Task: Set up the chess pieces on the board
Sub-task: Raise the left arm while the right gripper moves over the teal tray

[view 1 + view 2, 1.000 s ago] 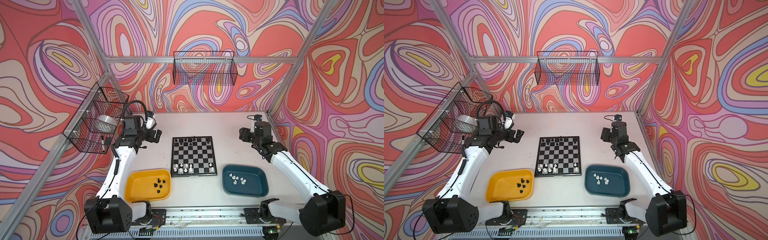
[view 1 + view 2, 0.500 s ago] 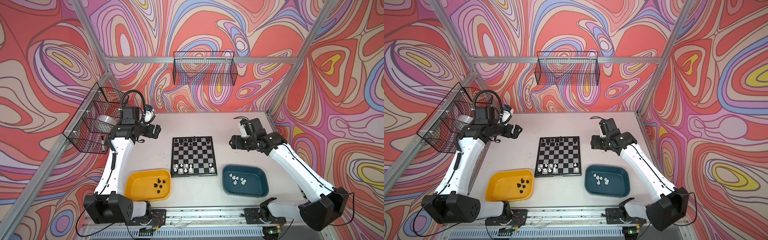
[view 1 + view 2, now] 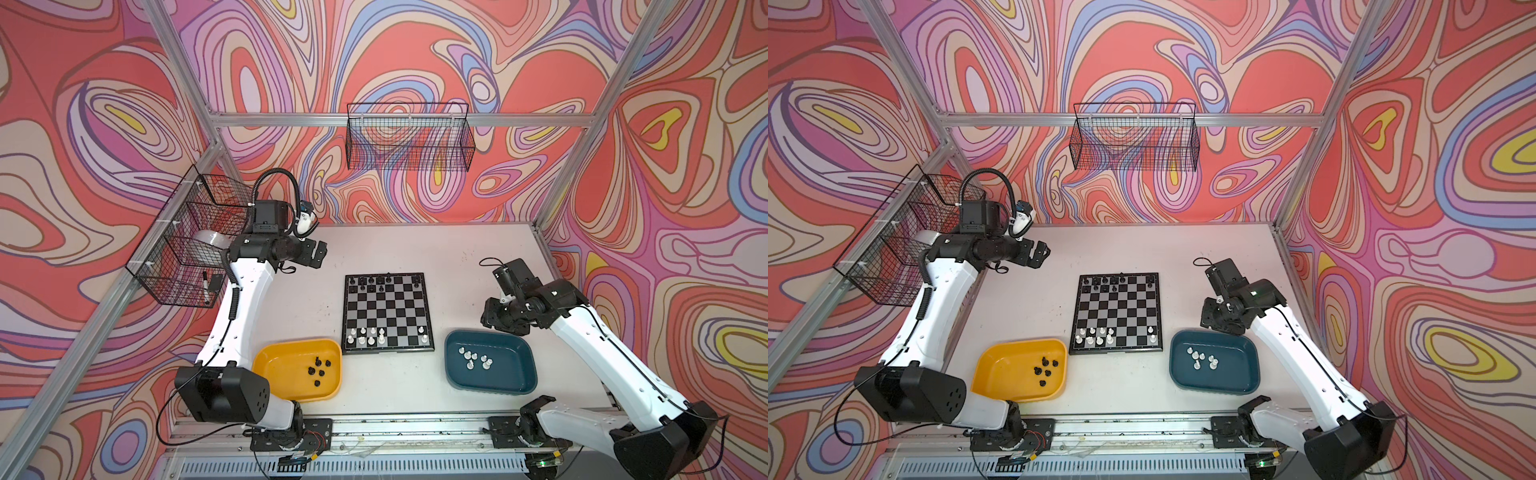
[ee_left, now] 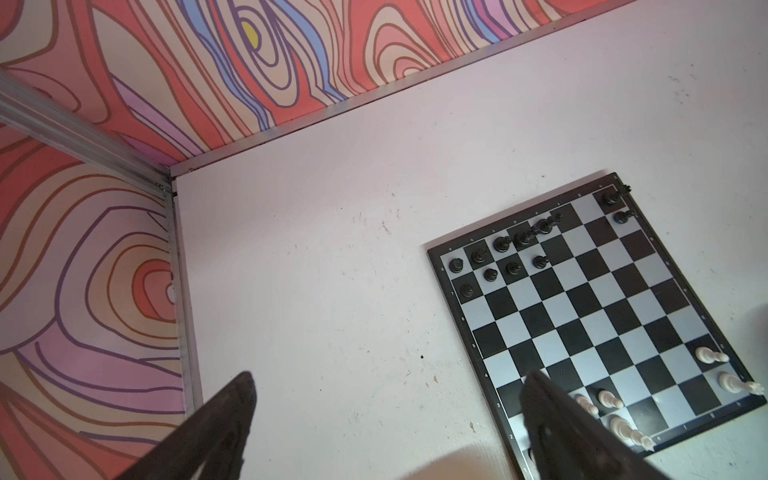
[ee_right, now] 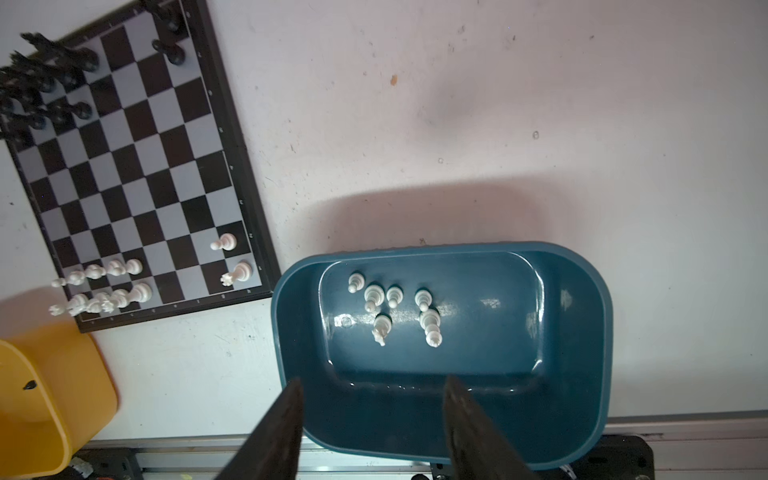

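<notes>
Teal tray holding white pieces, yellow tray holding black pieces

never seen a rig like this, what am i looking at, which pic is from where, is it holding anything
Two white robot arms work at a table, each ending in a two-fingered claw. Two pictures look down from two overhead cameras; the others come from a camera on each wrist, where the dark prongs are that claw's fingers. On it lies a chessboard with black pieces along its far edge and white pieces along its near edge. A yellow tray holds spare black pieces, a teal tray spare white ones. The left claw is open, near the back left; the right claw is open over the teal tray's rim. Neither holds anything.
</notes>
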You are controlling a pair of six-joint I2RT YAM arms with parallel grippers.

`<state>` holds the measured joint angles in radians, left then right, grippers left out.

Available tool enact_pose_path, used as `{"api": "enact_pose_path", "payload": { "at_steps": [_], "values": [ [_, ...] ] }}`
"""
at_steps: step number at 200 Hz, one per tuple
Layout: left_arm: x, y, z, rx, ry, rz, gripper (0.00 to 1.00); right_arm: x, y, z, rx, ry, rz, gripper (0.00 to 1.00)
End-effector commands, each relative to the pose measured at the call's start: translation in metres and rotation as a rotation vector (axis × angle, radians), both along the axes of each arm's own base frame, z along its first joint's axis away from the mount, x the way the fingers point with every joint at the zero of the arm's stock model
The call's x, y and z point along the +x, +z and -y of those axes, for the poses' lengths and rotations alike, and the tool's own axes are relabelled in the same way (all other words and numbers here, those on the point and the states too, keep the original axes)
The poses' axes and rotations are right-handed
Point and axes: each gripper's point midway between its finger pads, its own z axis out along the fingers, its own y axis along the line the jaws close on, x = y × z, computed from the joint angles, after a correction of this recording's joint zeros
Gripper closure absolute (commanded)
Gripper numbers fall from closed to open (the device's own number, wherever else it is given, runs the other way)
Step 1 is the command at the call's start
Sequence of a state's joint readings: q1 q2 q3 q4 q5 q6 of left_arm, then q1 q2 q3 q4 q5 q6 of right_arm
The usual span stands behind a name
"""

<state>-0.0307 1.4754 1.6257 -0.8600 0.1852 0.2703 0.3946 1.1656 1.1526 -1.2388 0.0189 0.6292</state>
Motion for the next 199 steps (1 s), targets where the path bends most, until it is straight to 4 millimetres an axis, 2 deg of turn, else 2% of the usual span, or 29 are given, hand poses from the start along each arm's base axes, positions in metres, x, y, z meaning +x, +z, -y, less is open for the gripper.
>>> {"api": "enact_pose_path", "payload": {
  "at_steps": [1,26,45,67,104,122,151,199],
  "values": [
    [0.0,0.013,0.017,0.007,-0.085,0.009,0.0,-0.008,-0.012,0.006,-0.014,-0.056,-0.027,0.47],
    [0.009,0.021,0.031,-0.023,-0.109,0.01,0.0,-0.011,-0.02,0.008,-0.013,-0.097,-0.034,0.48],
    [0.02,0.025,0.039,-0.085,-0.097,-0.006,0.0,-0.02,-0.03,0.008,-0.008,-0.111,-0.093,0.51],
    [0.022,0.029,0.053,-0.123,-0.163,-0.026,0.0,-0.03,-0.036,0.009,-0.002,-0.124,-0.117,0.52],
    [0.036,0.037,0.046,-0.051,-0.124,0.005,0.0,-0.036,-0.045,0.011,-0.037,-0.104,-0.183,0.52],
    [0.038,0.035,0.048,-0.038,-0.146,-0.002,0.0,-0.038,-0.056,0.011,-0.047,-0.094,-0.217,0.52],
    [0.04,0.023,0.051,-0.034,-0.174,-0.027,0.0,-0.03,-0.064,0.008,-0.045,-0.099,-0.204,0.54],
    [0.043,0.009,0.054,-0.053,-0.173,-0.078,0.0,-0.03,-0.079,0.007,-0.036,-0.134,-0.218,0.55]
  ]
}}
